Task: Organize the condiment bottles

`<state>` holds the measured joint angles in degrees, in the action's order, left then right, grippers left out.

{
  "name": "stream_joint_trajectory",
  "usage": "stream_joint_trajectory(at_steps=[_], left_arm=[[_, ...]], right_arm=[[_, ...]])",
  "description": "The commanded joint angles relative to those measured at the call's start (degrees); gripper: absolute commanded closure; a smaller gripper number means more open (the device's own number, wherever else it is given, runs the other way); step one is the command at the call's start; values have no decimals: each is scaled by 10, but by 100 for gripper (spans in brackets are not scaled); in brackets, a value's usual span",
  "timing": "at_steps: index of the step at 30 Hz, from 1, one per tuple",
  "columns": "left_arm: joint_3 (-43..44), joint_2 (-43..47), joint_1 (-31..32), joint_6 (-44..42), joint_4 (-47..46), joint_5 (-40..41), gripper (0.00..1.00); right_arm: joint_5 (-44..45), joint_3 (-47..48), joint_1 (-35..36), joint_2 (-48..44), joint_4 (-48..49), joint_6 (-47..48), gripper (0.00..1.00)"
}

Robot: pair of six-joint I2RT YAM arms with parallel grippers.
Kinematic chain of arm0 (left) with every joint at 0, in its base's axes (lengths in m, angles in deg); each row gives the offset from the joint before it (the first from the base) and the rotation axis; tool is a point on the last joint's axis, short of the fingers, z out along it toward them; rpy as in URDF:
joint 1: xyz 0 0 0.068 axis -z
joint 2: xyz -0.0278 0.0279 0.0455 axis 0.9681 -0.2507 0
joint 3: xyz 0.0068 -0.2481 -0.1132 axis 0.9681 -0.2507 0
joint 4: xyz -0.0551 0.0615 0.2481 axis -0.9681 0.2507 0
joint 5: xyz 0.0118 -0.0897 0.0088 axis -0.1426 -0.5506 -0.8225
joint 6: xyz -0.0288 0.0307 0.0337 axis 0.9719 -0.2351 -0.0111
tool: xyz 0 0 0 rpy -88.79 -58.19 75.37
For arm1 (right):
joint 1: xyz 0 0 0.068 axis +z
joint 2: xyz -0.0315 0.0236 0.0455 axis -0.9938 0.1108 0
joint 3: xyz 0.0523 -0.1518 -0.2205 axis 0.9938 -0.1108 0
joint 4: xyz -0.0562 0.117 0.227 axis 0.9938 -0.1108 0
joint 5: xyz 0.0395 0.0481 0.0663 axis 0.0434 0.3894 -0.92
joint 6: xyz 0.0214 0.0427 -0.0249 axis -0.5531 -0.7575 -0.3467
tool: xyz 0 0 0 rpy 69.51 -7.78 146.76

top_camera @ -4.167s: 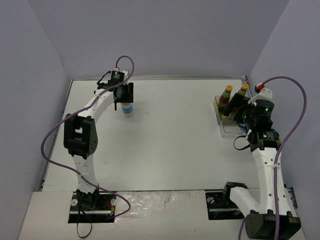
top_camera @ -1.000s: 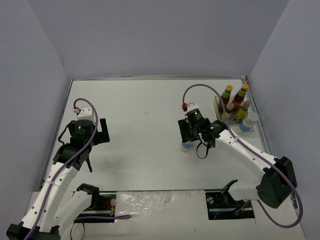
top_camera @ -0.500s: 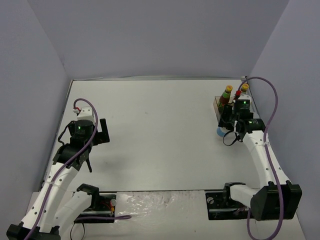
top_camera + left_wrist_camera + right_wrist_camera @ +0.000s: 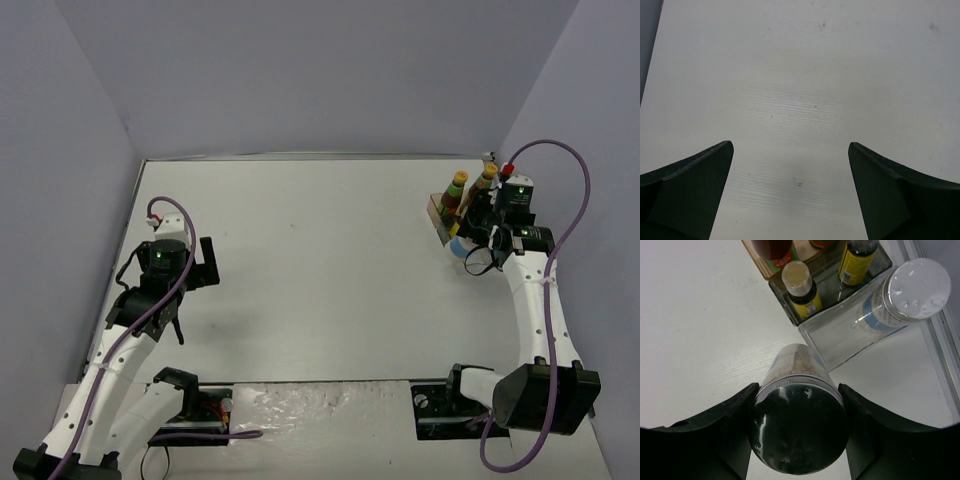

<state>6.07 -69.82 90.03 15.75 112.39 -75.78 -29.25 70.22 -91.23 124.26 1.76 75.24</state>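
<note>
Done: four sauce bottles (image 4: 800, 287) and racked shaker (image 4: 912, 290) stood in tray (image 4: 832, 342) | left: my right gripper (image 4: 799, 390) pinched last shaker (image 4: 799, 440), tray at 1 o'clock | my left gripper (image 4: 790, 150) spread, empty

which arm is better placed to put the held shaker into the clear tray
Right. The right fingers grip the silver-topped shaker right beside the clear tray; the left fingers are open over bare table on the far side.
</note>
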Motion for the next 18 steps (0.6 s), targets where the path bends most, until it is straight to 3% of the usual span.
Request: stream_joint_trajectory(at_steps=[1, 7, 18], left_arm=[[15, -2, -3, -8, -32, -1, 3], [14, 0, -3, -8, -32, 2, 3], [14, 10, -3, -9, -30, 6, 3]], right_arm=[[8, 43, -4, -21, 38, 0, 100], [62, 49, -19, 5, 55, 6, 100], [64, 20, -34, 53, 131, 7, 100]])
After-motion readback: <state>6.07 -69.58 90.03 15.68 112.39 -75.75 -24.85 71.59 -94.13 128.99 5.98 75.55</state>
